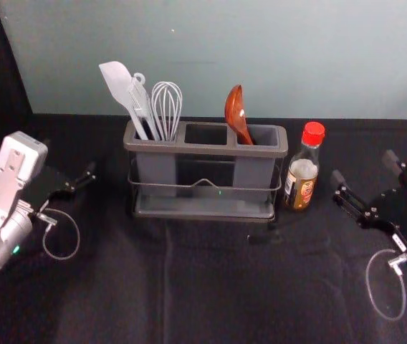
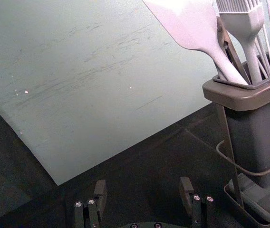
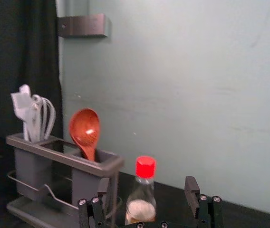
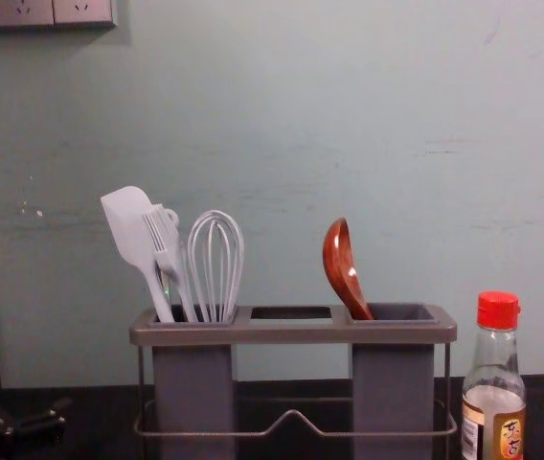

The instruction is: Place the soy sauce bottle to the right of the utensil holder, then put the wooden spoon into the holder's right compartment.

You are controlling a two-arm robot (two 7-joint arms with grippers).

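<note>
My right gripper is open at the right, a short way from the soy sauce bottle; the right wrist view shows the gripper with the bottle beyond its parted fingers. Red-capped and upright, the bottle stands just right of the grey utensil holder. The wooden spoon rests bowl-up in the holder's right compartment, tilted left in the chest view. Left of the holder is my left gripper; in its wrist view the gripper is open, holding nothing.
A white spatula, a brush and a whisk stand in the holder's left compartment. Behind the black-covered table rises a pale wall. A small dark object lies before the holder.
</note>
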